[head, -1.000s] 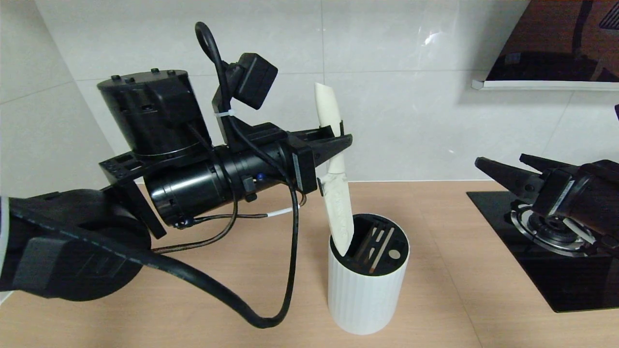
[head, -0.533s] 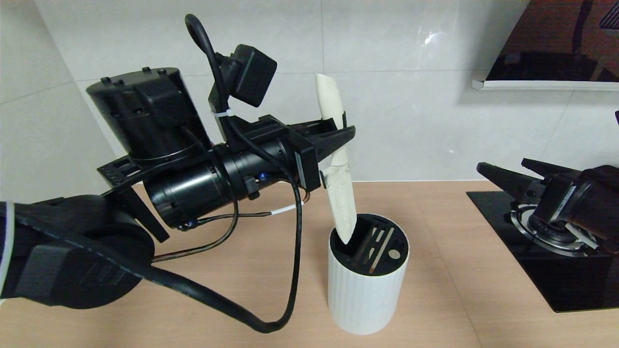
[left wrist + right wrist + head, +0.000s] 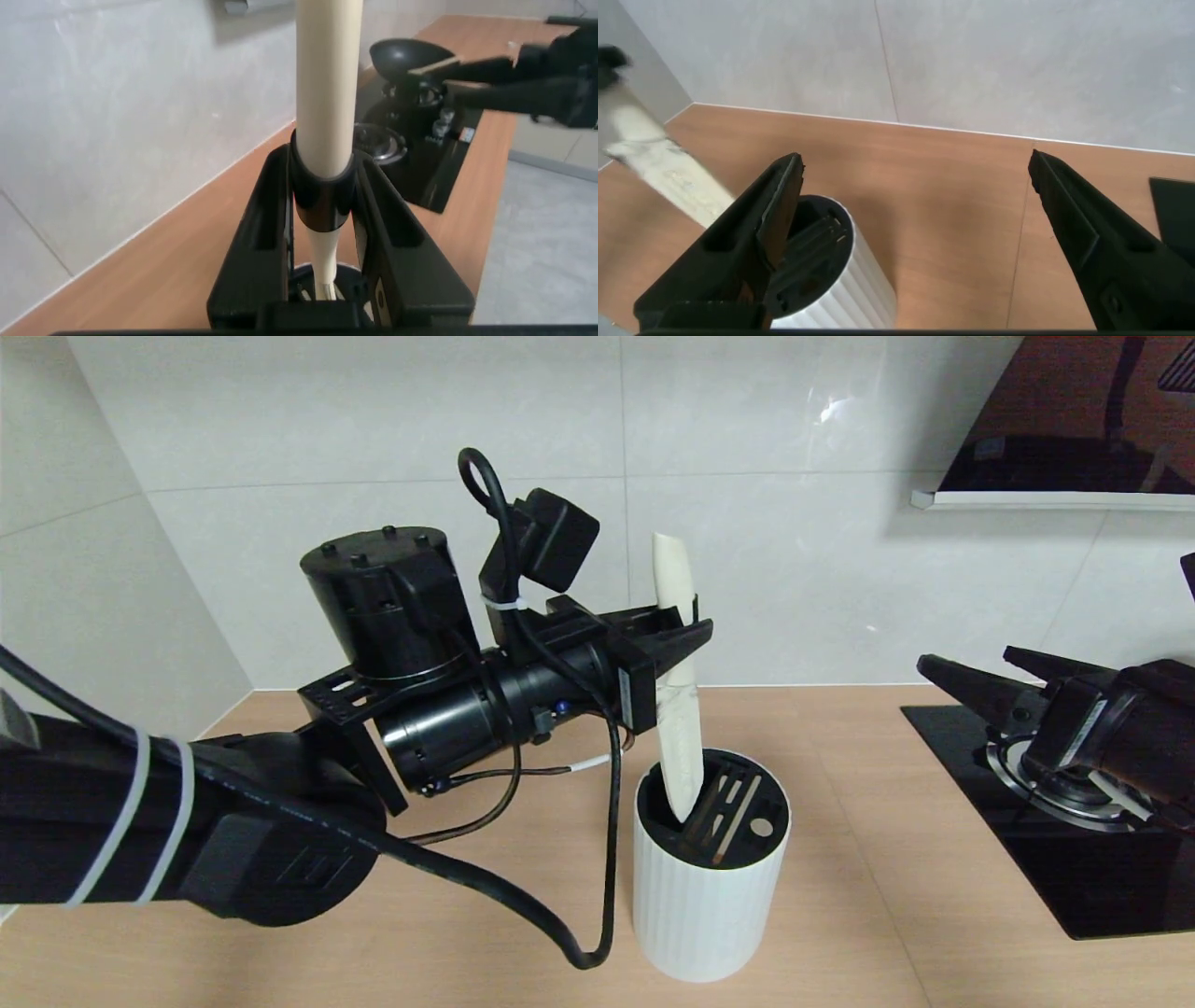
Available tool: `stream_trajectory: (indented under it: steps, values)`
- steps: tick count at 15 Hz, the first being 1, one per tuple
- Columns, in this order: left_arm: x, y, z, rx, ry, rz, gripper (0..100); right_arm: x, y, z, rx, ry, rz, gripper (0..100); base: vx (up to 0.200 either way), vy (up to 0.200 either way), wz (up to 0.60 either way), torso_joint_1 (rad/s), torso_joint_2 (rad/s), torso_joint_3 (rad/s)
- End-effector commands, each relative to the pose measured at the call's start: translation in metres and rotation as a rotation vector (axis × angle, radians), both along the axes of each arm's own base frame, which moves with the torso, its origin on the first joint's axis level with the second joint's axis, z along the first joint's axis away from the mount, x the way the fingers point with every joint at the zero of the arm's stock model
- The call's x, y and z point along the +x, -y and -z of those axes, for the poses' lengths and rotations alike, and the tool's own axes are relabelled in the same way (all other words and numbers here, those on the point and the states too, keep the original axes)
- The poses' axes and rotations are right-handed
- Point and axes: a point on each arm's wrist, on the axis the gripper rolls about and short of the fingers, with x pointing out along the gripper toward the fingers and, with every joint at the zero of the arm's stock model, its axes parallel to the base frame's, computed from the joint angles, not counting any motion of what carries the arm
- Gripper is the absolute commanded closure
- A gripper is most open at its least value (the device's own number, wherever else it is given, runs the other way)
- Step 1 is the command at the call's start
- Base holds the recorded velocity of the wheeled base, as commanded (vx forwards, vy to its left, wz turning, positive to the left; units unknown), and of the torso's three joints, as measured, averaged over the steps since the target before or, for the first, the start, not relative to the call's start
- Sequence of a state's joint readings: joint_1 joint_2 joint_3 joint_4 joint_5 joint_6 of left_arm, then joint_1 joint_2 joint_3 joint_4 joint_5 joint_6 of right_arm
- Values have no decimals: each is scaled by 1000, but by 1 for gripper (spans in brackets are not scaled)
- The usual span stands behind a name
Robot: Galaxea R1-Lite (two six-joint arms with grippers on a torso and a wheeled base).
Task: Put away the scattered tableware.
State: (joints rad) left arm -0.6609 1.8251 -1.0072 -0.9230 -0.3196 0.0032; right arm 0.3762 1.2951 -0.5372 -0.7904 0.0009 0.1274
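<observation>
One white knife (image 3: pixel 681 737) — tip hidden in the holder (image 3: pixel 709 905) — sits clamped in the left jaws; right jaws gape empty.

A white knife (image 3: pixel 681 733) stands nearly upright, tip in the ribbed white holder (image 3: pixel 705 915).

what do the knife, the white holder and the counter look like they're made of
The knife looks ceramic: matte white blade with faint mottling, smooth cream handle, maybe plastic. The holder has a white ribbed wall, plastic or ceramic, and a black slotted top. The counter is matte pale wood grain, possibly laminate.
</observation>
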Motion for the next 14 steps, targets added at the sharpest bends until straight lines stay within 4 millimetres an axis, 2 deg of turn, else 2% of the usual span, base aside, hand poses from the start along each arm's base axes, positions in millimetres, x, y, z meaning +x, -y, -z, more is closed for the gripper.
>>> stream_trajectory:
  steps: [1, 8, 14]
  values:
    - [6, 5, 13, 18, -21, 0, 100, 1, -1, 1, -1, -3, -2, 0, 0, 0, 0, 0, 0, 0]
    - [2, 4, 38, 49, -54, -21, 100, 3, -2, 6, -8, -25, -3, 0, 0, 0, 0, 0, 0, 0]
    - [7, 16, 72, 64, -72, -34, 100, 3, -2, 7, -10, -28, -5, 0, 0, 0, 0, 0, 0, 0]
